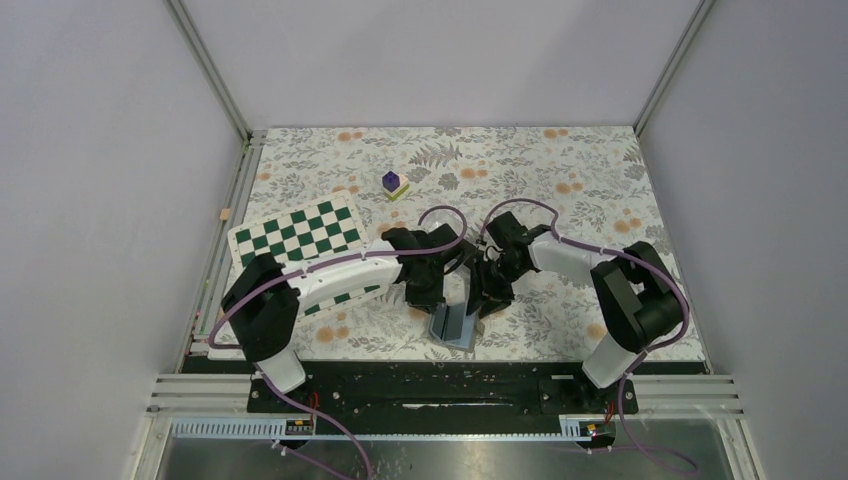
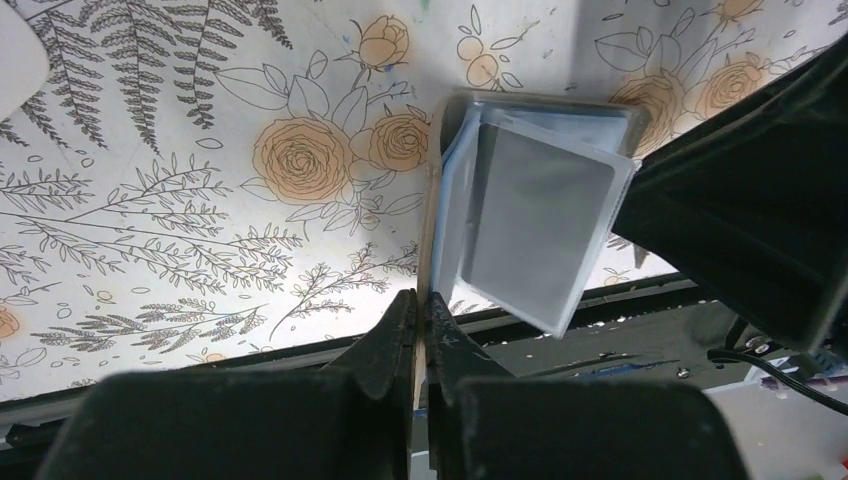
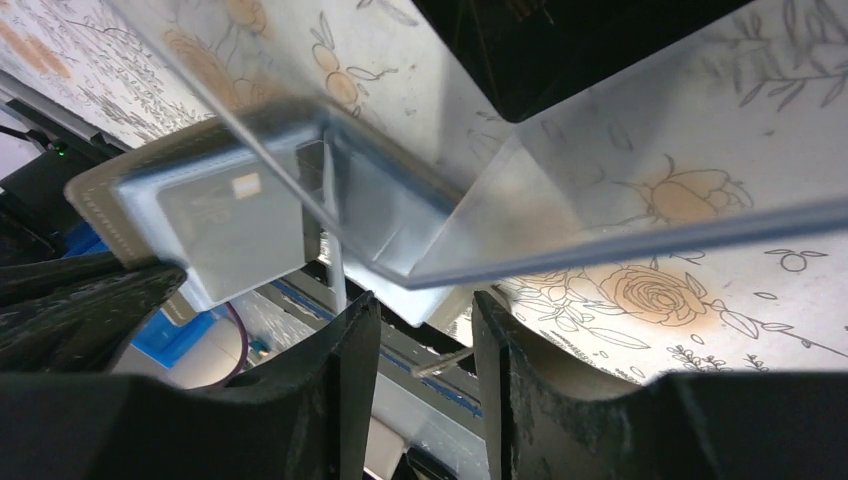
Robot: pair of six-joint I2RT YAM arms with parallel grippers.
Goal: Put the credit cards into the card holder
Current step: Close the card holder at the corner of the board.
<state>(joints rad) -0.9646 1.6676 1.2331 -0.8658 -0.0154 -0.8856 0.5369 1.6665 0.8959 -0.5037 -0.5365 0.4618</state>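
Sitting open near the front edge of the worktop, the card holder shows its pale blue inside and a clear pocket leaf. One grey card with a pale chip seems to sit behind that plastic, and no loose cards show elsewhere.

The left end effector is pinched fully closed on the thin edge of the holder's cover. That narrow bite could slip and let the cover flop shut.

The right end effector has its jaws roughly half apart with nothing clamped, and the leaf's corner lies just above the gap. Closing or pulling there could crease the plastic or drag the card back out.

Both arms crowd one spot, so a bump could push the holder over the edge.
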